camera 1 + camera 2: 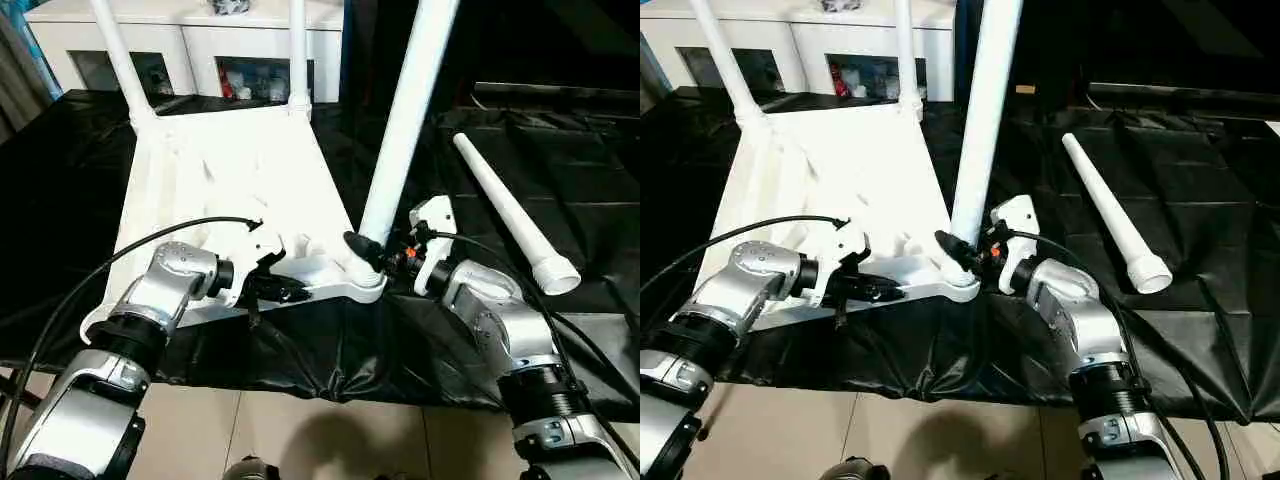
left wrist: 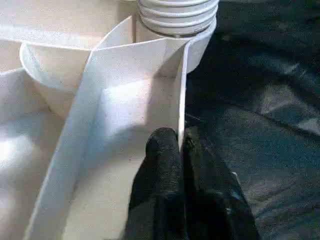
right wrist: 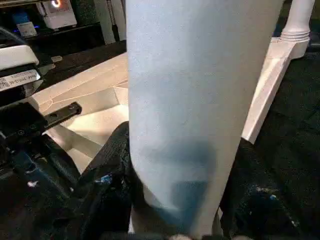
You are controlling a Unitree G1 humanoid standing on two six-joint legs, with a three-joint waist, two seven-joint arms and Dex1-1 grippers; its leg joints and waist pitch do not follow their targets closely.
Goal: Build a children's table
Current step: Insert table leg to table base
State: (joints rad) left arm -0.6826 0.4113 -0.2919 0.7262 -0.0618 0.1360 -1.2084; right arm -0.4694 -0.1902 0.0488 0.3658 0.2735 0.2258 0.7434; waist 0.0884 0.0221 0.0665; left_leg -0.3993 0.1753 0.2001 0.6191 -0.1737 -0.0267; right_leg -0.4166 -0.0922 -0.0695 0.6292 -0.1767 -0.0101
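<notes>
The white tabletop (image 1: 230, 170) lies upside down on black cloth, ribbed underside up. Two white legs (image 1: 122, 60) (image 1: 298, 50) stand in its far corner sockets. A third leg (image 1: 405, 120) rises, leaning slightly right, from the near right socket, and my right gripper (image 1: 368, 250) is shut around its lower end; the same leg (image 3: 195, 100) appears in the right wrist view. My left gripper (image 1: 290, 292) is shut on the tabletop's near rim, its fingers (image 2: 165, 165) pinching the thin wall (image 2: 182, 90). The fourth leg (image 1: 510, 215) lies loose on the cloth to the right.
A white cabinet with glass doors (image 1: 200, 40) stands behind the table. The black cloth (image 1: 330, 350) hangs over the near edge, with pale floor (image 1: 300, 430) below. Black cables (image 1: 100, 270) run from both wrists.
</notes>
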